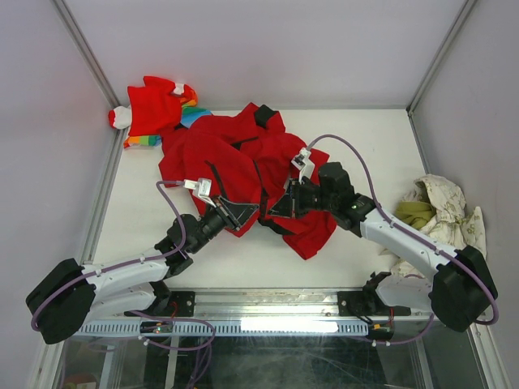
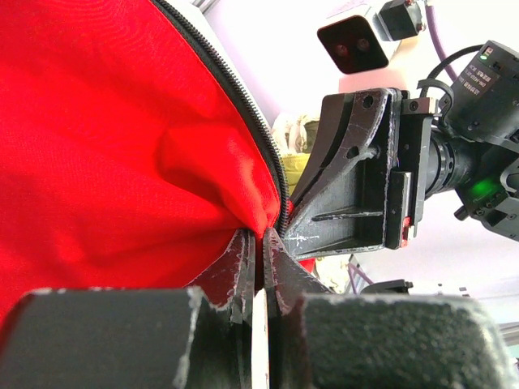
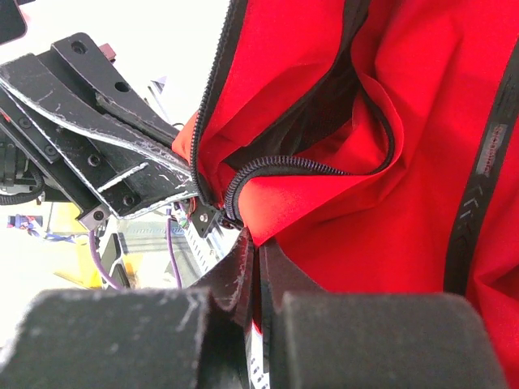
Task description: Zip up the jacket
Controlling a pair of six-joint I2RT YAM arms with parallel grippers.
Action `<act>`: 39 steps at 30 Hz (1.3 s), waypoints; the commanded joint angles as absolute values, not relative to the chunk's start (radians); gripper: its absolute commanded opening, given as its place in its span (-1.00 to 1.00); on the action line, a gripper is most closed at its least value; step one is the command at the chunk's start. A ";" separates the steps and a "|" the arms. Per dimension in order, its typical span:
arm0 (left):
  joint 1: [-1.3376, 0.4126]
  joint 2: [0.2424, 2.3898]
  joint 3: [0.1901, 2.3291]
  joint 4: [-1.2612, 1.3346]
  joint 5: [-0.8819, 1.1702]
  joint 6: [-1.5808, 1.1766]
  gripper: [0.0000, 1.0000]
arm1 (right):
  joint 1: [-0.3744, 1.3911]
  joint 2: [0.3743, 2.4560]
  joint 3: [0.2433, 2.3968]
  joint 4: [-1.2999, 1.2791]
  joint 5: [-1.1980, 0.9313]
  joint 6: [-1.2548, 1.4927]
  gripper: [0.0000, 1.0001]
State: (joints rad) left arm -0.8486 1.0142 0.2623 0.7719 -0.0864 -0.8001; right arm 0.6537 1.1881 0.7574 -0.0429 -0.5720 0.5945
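The bright red jacket lies crumpled in the middle of the table, its front open and its black lining showing. My two grippers meet tip to tip at its near hem. The left gripper is shut on a corner of red fabric right beside the dark zipper teeth. The right gripper is shut on the other red edge, just under a curled run of zipper teeth. The left wrist view shows the right gripper's fingers close ahead. The zipper slider is not visible.
A smaller red garment with rainbow stripes and white cuffs lies at the back left corner. A cream and olive cloth is bunched at the right edge. Metal frame posts and pale walls enclose the table.
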 commanded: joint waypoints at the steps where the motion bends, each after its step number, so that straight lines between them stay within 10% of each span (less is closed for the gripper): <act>1: -0.839 1.012 0.261 0.866 -0.060 -0.782 -1.00 | 0.660 1.161 0.775 0.019 -0.570 0.623 -1.00; 39: -0.840 1.009 0.274 0.799 -0.092 -0.754 -1.00 | 0.666 1.158 0.781 0.032 -0.563 0.725 -1.00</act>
State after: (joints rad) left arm -0.8490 1.0283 0.2607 0.7776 -0.0849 -0.7769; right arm 0.6601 1.1767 0.7570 -0.0280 -0.5610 0.6796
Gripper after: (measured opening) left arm 0.021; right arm 0.013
